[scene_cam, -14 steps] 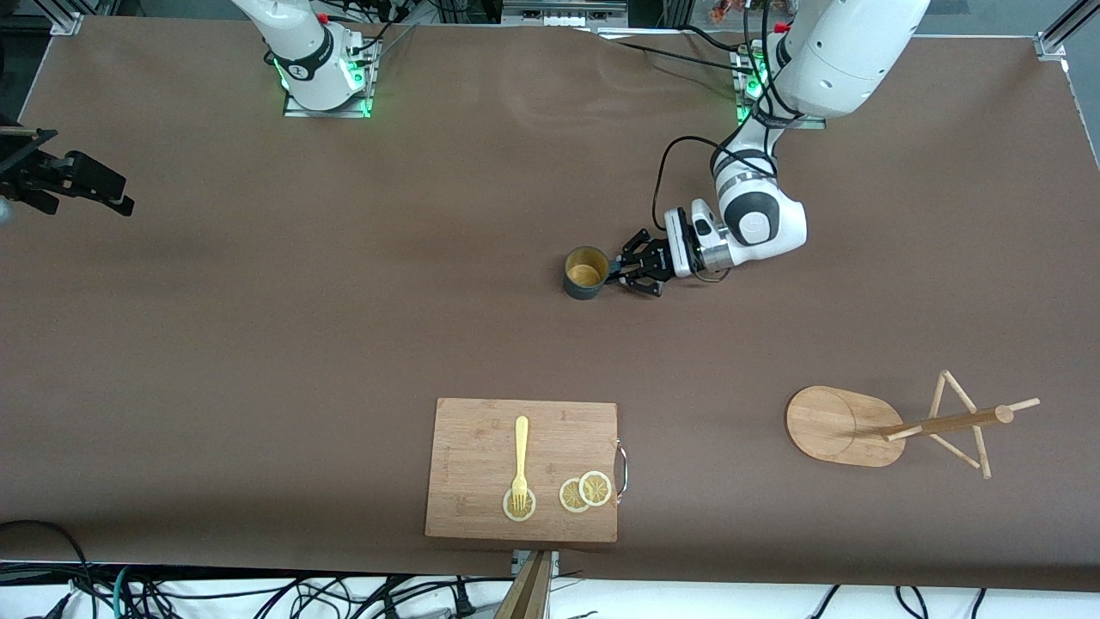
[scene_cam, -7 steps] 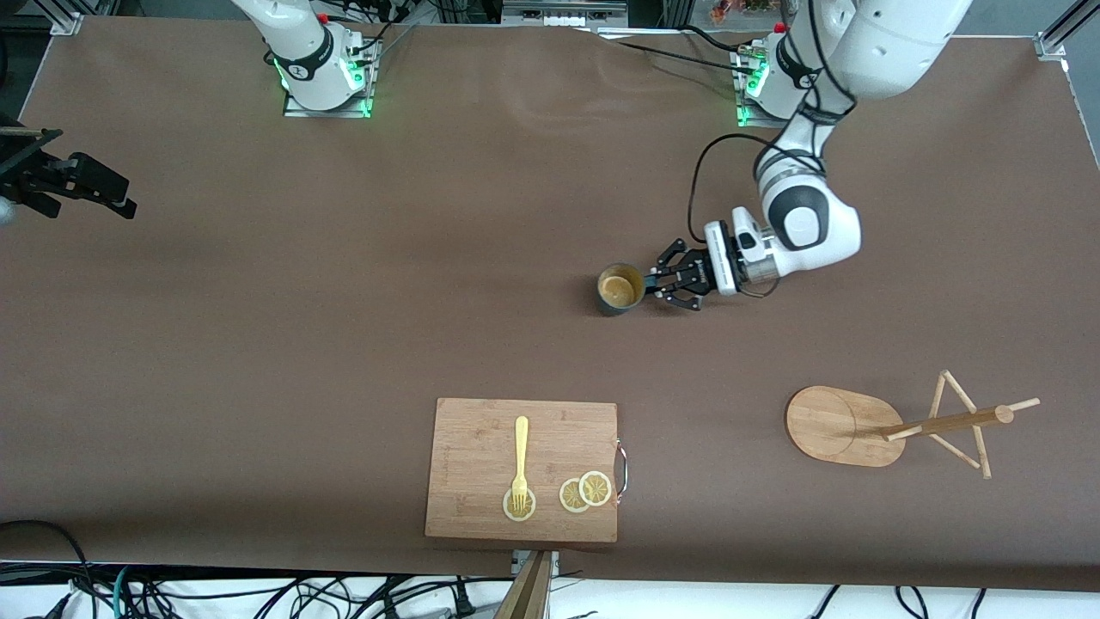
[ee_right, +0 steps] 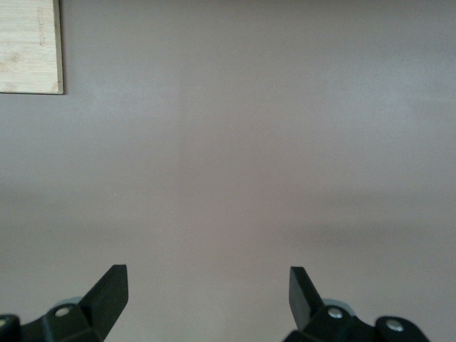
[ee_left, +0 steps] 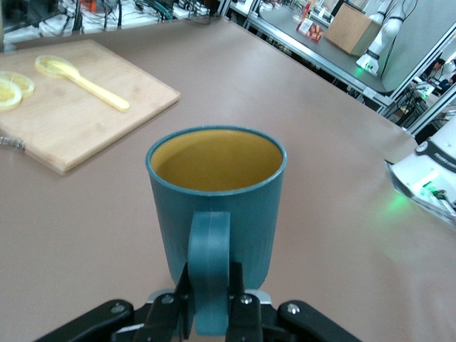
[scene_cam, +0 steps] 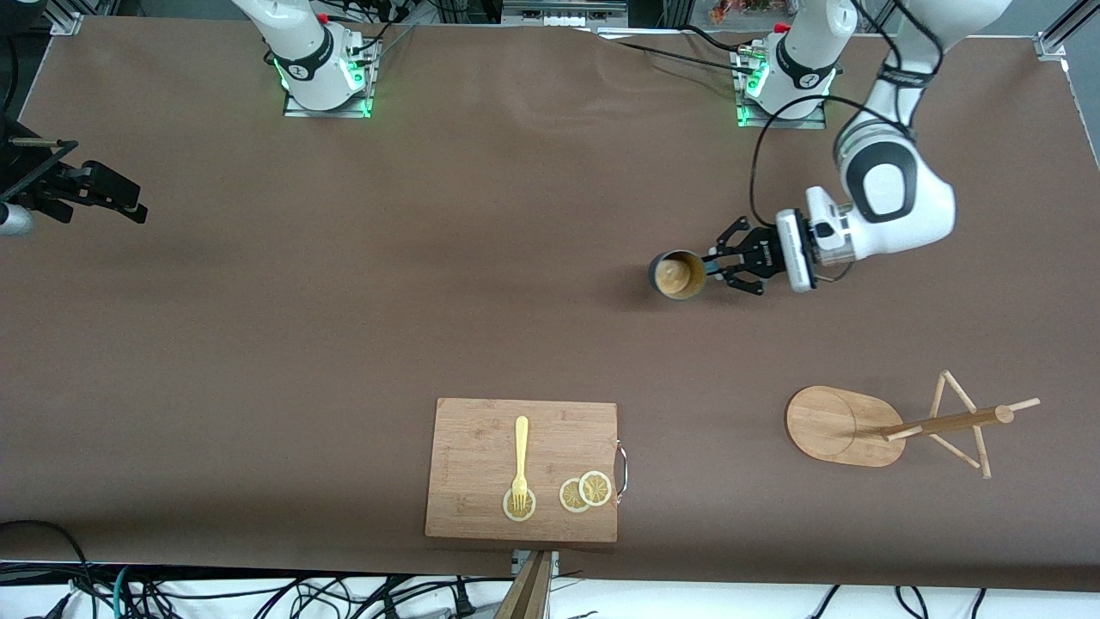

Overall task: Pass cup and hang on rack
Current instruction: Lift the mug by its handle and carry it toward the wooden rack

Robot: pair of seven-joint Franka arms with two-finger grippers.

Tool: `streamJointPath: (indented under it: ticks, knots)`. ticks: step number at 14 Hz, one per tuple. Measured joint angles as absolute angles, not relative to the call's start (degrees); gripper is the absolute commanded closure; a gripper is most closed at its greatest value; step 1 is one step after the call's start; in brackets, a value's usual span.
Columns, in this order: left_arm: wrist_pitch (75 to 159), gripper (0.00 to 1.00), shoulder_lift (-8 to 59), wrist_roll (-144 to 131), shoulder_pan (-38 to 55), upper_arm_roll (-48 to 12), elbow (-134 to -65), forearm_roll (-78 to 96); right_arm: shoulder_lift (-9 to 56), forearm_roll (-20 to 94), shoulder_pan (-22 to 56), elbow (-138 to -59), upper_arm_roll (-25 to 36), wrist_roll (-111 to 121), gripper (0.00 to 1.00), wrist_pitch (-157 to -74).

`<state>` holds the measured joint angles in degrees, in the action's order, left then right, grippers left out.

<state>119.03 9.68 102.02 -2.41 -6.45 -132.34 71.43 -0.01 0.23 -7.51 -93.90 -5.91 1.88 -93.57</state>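
While the left gripper [scene_cam: 711, 262] hangs over the brown table [scene_cam: 344, 301] toward the left arm's end, its jaws are clamped tight on the loop handle of the cup [scene_cam: 677, 274], which it carries upright, mouth up, with the yellowish inside showing. From the left wrist view the cup [ee_left: 216, 206] sits straight ahead of the fingers [ee_left: 242, 313], handle pinched between them, with a cutting board beyond it to the left.

Nearer the front camera, and well apart from the cup, the rack [scene_cam: 894, 424] stands on its oval base, its post and thin pegs leaning toward the left arm's end in the picture. Nothing lies between cup and rack but open table.

A cutting board [scene_cam: 522, 468] lies by the table's front edge, about midway along it, carrying a yellow fork [scene_cam: 520, 460] and lemon slices [scene_cam: 584, 491].

The right gripper [scene_cam: 86, 189] waits over the table edge at the right arm's end, jaws spread wide and holding nothing; its wrist view shows its fingertips [ee_right: 107, 292] over plain brown surface, with a corner of the board [ee_right: 28, 46] in sight.
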Motion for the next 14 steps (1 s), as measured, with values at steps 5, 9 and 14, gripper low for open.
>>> streamJointPath:
  ticks: [5, 9, 14]
  knots:
    - [100.56, 1.00, 4.68, 85.39, -5.06, 8.28, -132.22, 60.35, 0.02, 0.30, -6.92, -93.89, -7.91, 1.89, 0.00, -94.71]
    - [94.42, 1.00, 4.54, 73.18, -5.48, 15.56, -129.23, 59.80, 0.51, 0.32, -6.58, -94.02, -8.15, 1.88, 0.00, -95.47]
    - [89.79, 1.00, 8.05, 57.38, -5.49, 19.69, -122.68, 60.88, 0.68, 0.32, -6.58, -94.76, -8.14, 1.89, 0.00, -95.46]
